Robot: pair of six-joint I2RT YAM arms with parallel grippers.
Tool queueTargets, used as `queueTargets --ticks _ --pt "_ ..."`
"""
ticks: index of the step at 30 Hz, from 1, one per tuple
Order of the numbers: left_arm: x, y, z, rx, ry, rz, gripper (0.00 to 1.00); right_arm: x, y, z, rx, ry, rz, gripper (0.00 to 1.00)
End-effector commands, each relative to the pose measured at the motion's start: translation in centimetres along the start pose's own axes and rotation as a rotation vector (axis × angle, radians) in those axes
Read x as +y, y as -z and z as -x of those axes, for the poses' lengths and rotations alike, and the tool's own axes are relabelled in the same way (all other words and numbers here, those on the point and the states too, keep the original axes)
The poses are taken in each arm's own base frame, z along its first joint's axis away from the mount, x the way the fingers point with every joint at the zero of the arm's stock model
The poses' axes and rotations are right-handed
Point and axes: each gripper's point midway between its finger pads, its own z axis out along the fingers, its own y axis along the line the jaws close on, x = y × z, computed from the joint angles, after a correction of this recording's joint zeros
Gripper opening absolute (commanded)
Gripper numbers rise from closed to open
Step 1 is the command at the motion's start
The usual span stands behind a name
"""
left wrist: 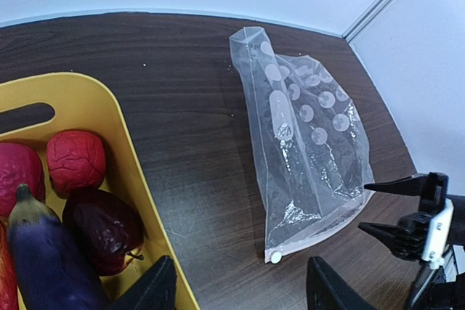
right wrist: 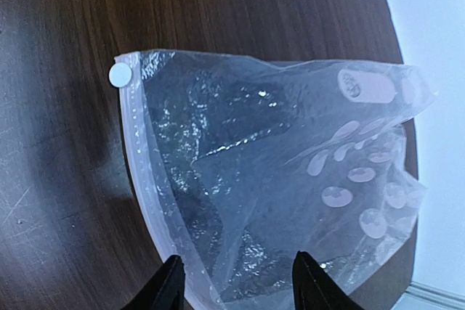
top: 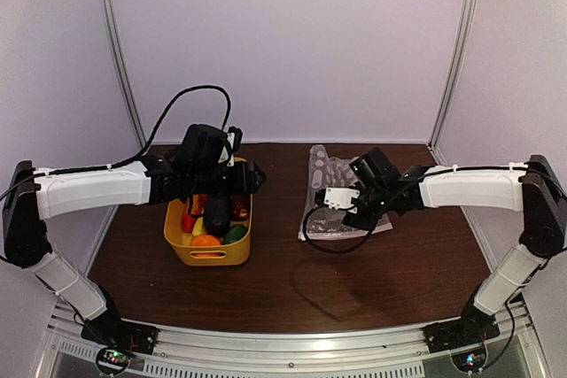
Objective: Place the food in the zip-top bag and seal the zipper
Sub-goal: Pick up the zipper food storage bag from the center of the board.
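Food (left wrist: 105,226) sits heaped in the yellow basket (left wrist: 109,128) toward the left edge of the counter (top: 292,289). The left wrist view catches only one corner of it: a lumpy red piece, a dark red one and a purple eggplant, with further red pieces cut off at the frame's left side. From above, the left arm's wrist covers only the back part of the basket, so the eggplant and orange, green, yellow and red food show in front of it. Of the left fingers (left wrist: 156,288) just the dark tips show at the bottom of their own view, spread apart with nothing between them, over the basket's rim and bare counter. The zip-top bag (left wrist: 305,150) lies flat and apart from the basket, right of the counter's middle, its far end toward the back edge; the right arm hides its middle and right part from above. The zipper (right wrist: 142,165) runs along the near end, a white round tab at one corner; whether it is pressed closed cannot be told. The right fingers (right wrist: 171,284) stand parted over the crinkled plastic beside the zipper, only their tips in frame, and contact with the bag is unclear.
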Motion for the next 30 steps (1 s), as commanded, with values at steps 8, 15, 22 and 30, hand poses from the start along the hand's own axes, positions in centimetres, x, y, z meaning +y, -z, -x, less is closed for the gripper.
queueTargets --ticks 8,15,22,30 --pt "-1.3 1.0 1.9 -0.065 -0.069 -0.036 0.63 1.8 -5.1 -2.1 0.059 -0.028 0.257 0.49" --pt "-1.6 1.0 2.7 -0.082 -0.078 -0.037 0.63 2.1 -5.2 -1.5 0.044 -0.052 0.350 0.00" --pt "-2.1 1.8 3.5 -0.130 -0.022 -0.066 0.62 -3.8 1.4 1.4 -0.105 -0.292 0.308 0.00" --pt "-7.5 1.3 2.1 -0.199 0.006 -0.246 0.64 -8.8 6.5 3.8 -0.383 -0.709 0.233 0.00"
